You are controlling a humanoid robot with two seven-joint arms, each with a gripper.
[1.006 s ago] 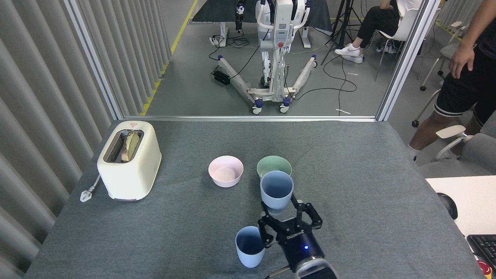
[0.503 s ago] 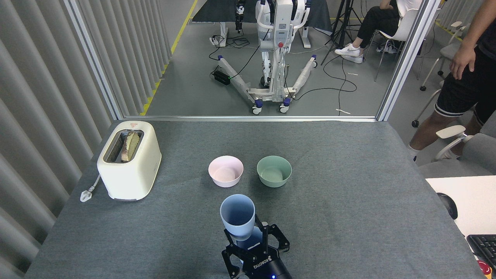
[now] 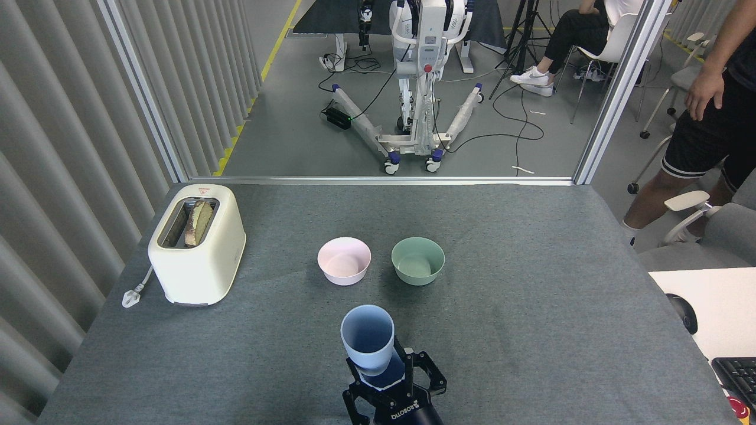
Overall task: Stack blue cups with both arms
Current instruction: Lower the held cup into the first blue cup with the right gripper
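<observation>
Held blue cup is still above hidden 2nd cup.

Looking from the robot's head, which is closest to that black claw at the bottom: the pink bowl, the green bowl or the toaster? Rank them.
From the right gripper:
1. Pink bowl and green bowl, just beyond it, left and right: too close to call.
2. Toaster, far left.

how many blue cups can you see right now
2. One blue cup is held by the end effector near the table's front edge; the second cup sits beneath it, mostly hidden.
</observation>
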